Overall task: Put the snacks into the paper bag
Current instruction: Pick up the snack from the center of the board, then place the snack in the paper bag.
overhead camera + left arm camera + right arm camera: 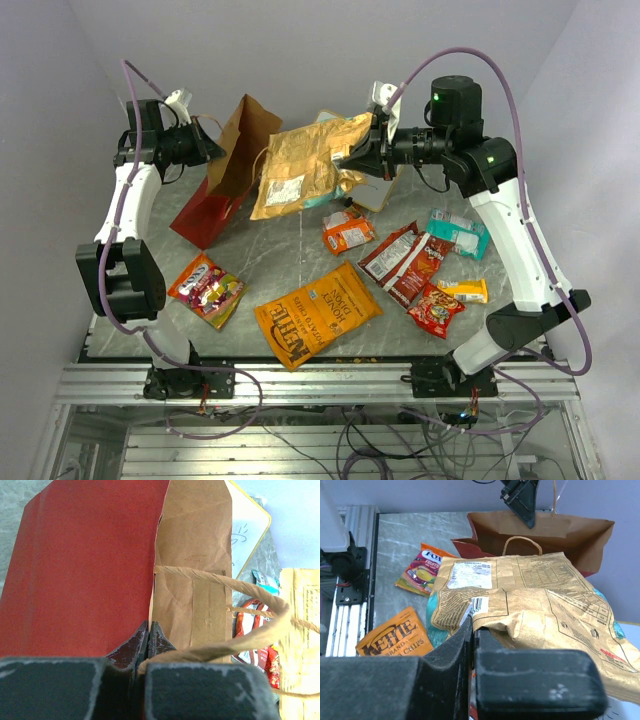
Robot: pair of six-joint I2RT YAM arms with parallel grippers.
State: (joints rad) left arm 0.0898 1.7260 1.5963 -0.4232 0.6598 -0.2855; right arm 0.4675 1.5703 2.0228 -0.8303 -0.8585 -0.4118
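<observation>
Pincers are both clamped tight right now. The left gripper (pixel 205 150) has its fingers (pixel 148 636) pressed together on the rim of the paper bag (pixel 225 170), with no gap showing in the left wrist view. That bag is at the far left of the table (pixel 270 255), red outside and brown kraft inside. It leans with its mouth opening to the right, and a loop handle (pixel 240 587) curls across the opening.

Over on the right, the right gripper (pixel 362 158) is pinched shut on the edge of the tan chip bag (pixel 305 165) and holds it up off the table. The bag's left end sits right at the paper bag's mouth. Whether it is past the rim, I cannot tell.

Plenty of snacks lie flat on the table. The orange Kettle chip bag (pixel 318 315) is near centre, and the fruit snack packet (pixel 207 290) is near left. A small orange pack (pixel 347 232) sits mid-table, with two maroon packs (pixel 405 262) beside it. At the right are a red pack (pixel 435 308), a yellow bar (pixel 463 290) and a teal packet (pixel 458 232). A white writing board (pixel 245 525) peeks out beyond the bag.
</observation>
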